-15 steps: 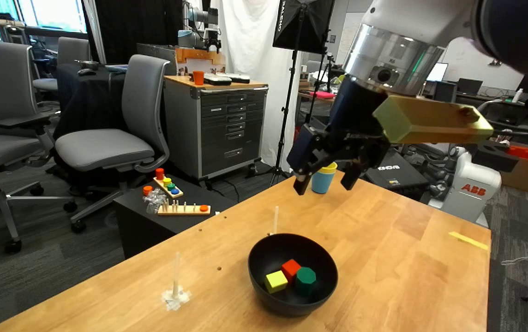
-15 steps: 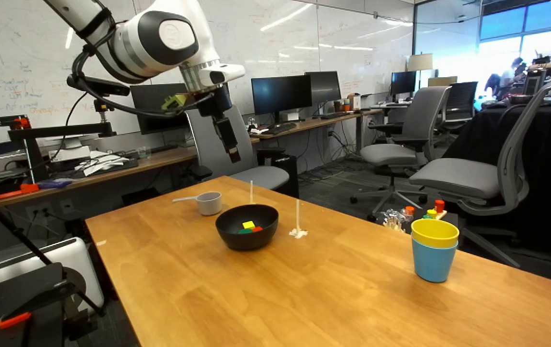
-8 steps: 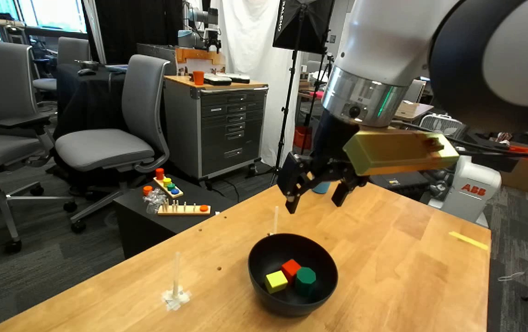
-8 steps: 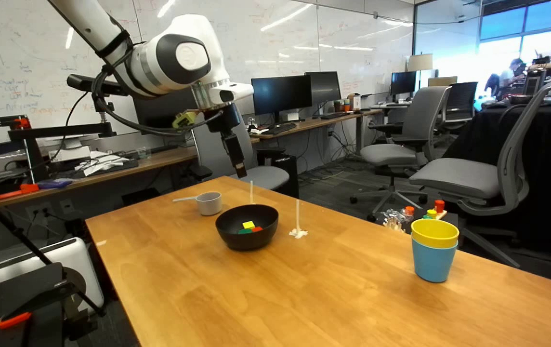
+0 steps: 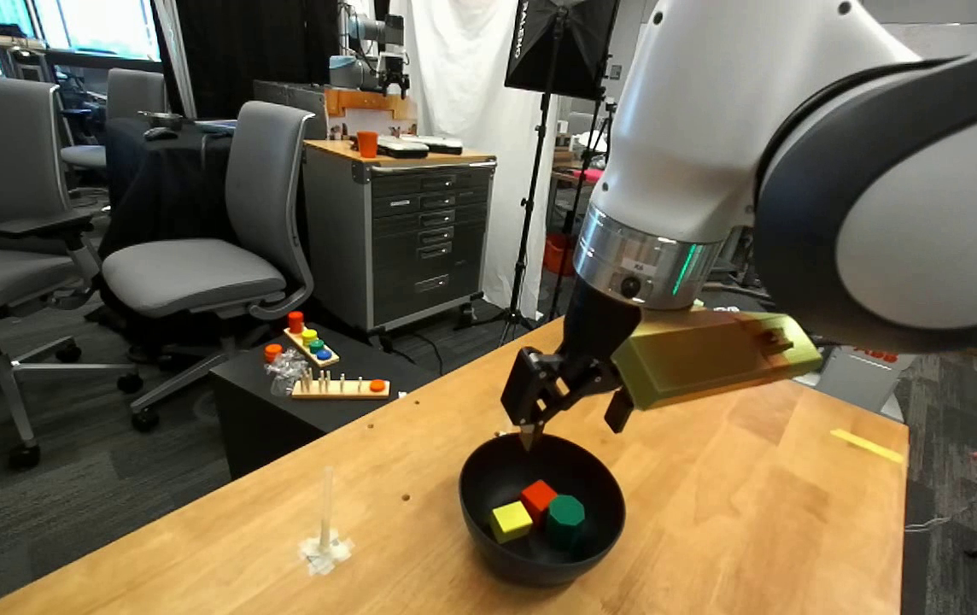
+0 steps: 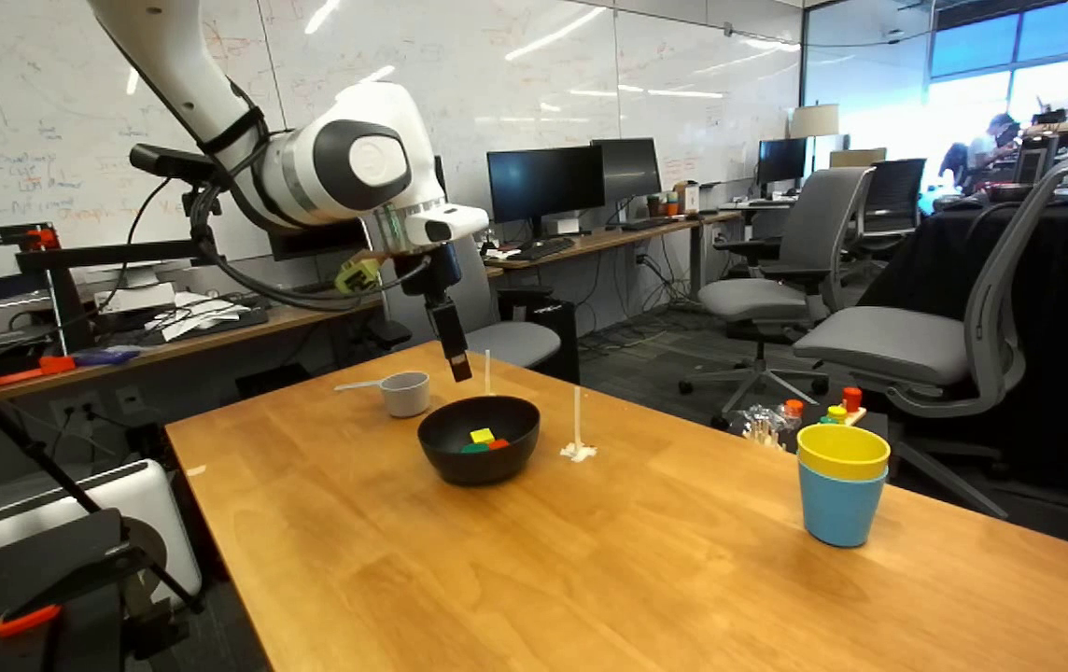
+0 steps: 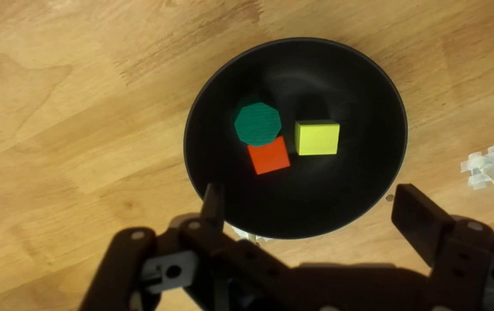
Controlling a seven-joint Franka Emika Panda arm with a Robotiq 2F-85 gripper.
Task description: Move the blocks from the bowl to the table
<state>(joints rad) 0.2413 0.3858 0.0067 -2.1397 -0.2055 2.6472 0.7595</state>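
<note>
The black bowl [image 5: 531, 565] stands on the tan wooden table [image 5: 736, 512]; it also shows in the wrist view [image 7: 359, 181]. Inside it lie a yellow block [image 7: 317, 139], a red block [image 7: 269, 156] and a green eight-sided block [image 7: 258, 124]. The green block touches or overlaps the red one; the yellow one is slightly apart. In an exterior view the yellow [image 6: 482, 436], red [image 6: 498, 444] and green [image 6: 475, 448] blocks show partly above the bowl's rim. My gripper [image 7: 309, 190] is open and empty, above the bowl's edge; it shows in both exterior views [image 5: 574, 427] [image 6: 459, 369].
Two thin upright rods stand taped to the table near the bowl, one [image 6: 578, 420] beside it and one [image 6: 487, 373] behind it near the gripper. A grey measuring cup [image 6: 405, 394] stands close to the bowl. A yellow-and-blue cup [image 6: 842, 495] stands farther along the table.
My gripper has moved down and closer to the bowl, staying open. The bowl and the blocks have not moved.
</note>
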